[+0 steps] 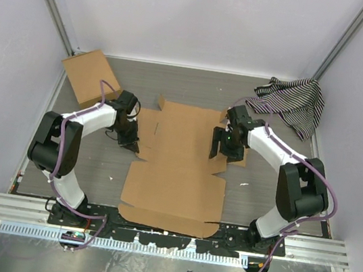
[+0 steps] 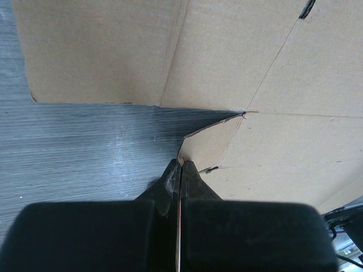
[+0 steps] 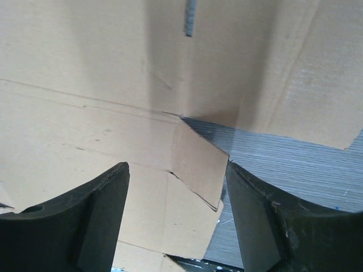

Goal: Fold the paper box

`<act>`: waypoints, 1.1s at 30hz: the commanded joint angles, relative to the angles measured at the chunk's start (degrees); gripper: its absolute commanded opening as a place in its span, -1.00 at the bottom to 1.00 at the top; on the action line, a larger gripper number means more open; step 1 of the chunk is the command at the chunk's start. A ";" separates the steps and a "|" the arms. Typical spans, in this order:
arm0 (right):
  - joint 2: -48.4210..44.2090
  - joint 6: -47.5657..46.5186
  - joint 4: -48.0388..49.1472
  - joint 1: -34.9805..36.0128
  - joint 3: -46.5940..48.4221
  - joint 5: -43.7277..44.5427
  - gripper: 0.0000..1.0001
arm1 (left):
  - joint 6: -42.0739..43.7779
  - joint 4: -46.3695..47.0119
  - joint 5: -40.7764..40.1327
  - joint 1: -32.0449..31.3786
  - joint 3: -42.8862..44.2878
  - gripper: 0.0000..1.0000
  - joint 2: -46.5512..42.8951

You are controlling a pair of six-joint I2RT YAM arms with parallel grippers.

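The paper box (image 1: 176, 169) is a plain brown die-cut sheet lying mostly flat in the middle of the table. My left gripper (image 1: 128, 143) is at its left edge. In the left wrist view the gripper (image 2: 181, 164) is shut, with the corner of a small side flap (image 2: 211, 143) pinched between the tips; the flap is lifted a little. My right gripper (image 1: 223, 152) is at the box's right edge. In the right wrist view it (image 3: 178, 190) is open, its jaws either side of a small raised flap (image 3: 198, 161) without touching it.
A smaller plain cardboard rectangle (image 1: 89, 76) lies at the back left. A black-and-white striped cloth (image 1: 292, 101) lies at the back right corner. A metal rail (image 1: 329, 248) runs along the near edge, and white walls enclose the table.
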 commanded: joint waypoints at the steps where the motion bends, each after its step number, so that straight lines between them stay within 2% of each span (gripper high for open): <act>1: -0.55 1.81 3.21 2.34 3.61 -8.04 0.46 | -0.33 0.59 2.86 -1.26 2.20 -1.00 1.35; 11: 4.33 2.61 4.49 5.66 5.63 -8.66 0.44 | -1.40 0.17 2.73 -4.09 4.97 -0.99 2.87; 22: 8.78 2.73 3.79 6.88 3.35 -5.13 0.43 | -1.66 -0.33 3.02 -5.02 5.82 -0.79 4.47; 24: 9.24 2.63 3.96 6.85 3.35 -4.77 0.43 | -1.80 -0.28 3.01 -5.03 5.77 -0.81 4.80; 27: 9.76 2.41 3.89 6.82 4.07 -4.09 0.42 | -2.28 -0.51 2.05 -5.03 5.75 -1.00 5.18; 33: 12.31 1.83 3.48 6.82 8.04 -3.22 0.42 | -5.08 0.94 0.33 -5.07 4.18 -1.00 4.52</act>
